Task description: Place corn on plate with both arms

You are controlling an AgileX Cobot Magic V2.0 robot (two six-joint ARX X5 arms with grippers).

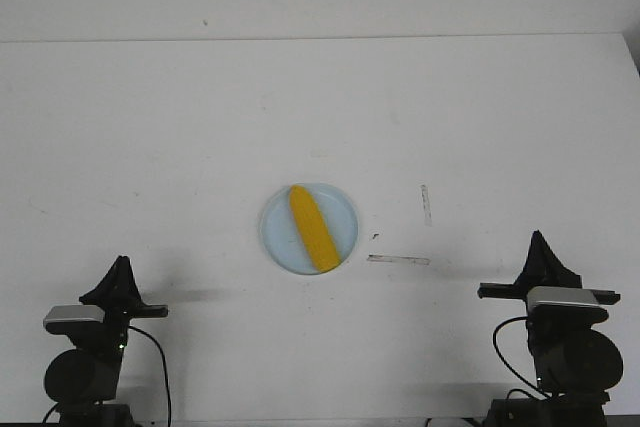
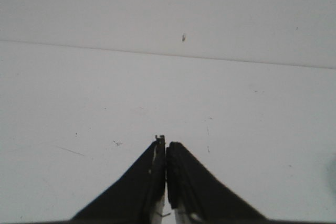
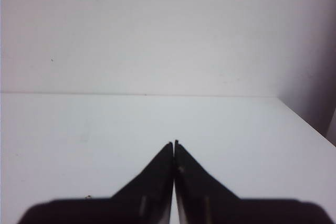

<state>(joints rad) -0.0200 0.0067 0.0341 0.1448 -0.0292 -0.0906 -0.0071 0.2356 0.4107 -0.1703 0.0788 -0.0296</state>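
The yellow corn (image 1: 311, 227) lies across the pale blue plate (image 1: 276, 230) in the middle of the white table, its pointed end toward the far side. My left gripper (image 1: 122, 263) sits at the front left, well apart from the plate, shut and empty; it also shows in the left wrist view (image 2: 166, 145). My right gripper (image 1: 539, 238) sits at the front right, shut and empty, and shows in the right wrist view (image 3: 174, 142). Neither wrist view shows the corn. A faint blue patch, perhaps the plate's edge, sits at the left wrist view's border (image 2: 333, 166).
Two thin tape-like strips lie on the table right of the plate, one upright (image 1: 426, 204) and one flat (image 1: 398, 259). The table's far edge (image 1: 320, 39) meets a white wall. The table's right edge (image 3: 304, 116) shows in the right wrist view.
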